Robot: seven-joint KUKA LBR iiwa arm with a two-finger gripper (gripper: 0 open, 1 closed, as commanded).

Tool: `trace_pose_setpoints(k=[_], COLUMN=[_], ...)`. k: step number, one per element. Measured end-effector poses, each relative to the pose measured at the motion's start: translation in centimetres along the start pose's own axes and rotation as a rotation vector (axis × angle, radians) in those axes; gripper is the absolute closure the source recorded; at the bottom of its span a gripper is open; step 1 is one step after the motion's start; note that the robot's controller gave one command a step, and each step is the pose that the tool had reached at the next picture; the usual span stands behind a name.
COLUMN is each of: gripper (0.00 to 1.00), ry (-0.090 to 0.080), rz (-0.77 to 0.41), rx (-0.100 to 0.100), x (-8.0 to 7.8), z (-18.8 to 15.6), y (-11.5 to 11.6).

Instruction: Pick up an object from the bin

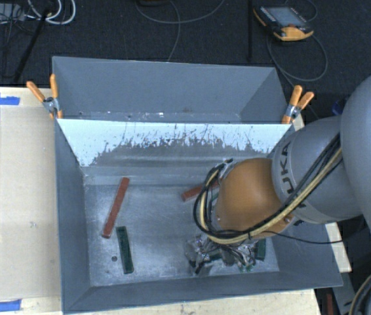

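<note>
Gripper [221,254]: down at the floor of the bin [172,97], in the view's lower right, beneath the arm's orange cover [248,192]; whether it is spread or closed cannot be told. Green piece [258,251]: just beside the gripper on the view's right, mostly hidden by the arm, contact not discernible. Other items, loose on the floor: brown bit [191,193] at the cover's left edge, partly covered; brown stick [115,207] well to the left, slanted; dark green stick [126,249] just below it, ends near but apart.
</note>
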State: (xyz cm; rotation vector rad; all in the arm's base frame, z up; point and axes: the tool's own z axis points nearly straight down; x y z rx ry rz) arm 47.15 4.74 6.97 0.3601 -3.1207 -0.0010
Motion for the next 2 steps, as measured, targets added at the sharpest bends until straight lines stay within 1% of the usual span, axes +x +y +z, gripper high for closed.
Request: trace_pose_setpoints(k=[1,2], gripper=[1.0,1.0], ry=[-0.007,-0.009], rz=[-0.007,-0.008], rx=[0.003,0.002], x=[0.6,-1.0], z=[-8.6,-21.2], y=[-4.0,-3.2])
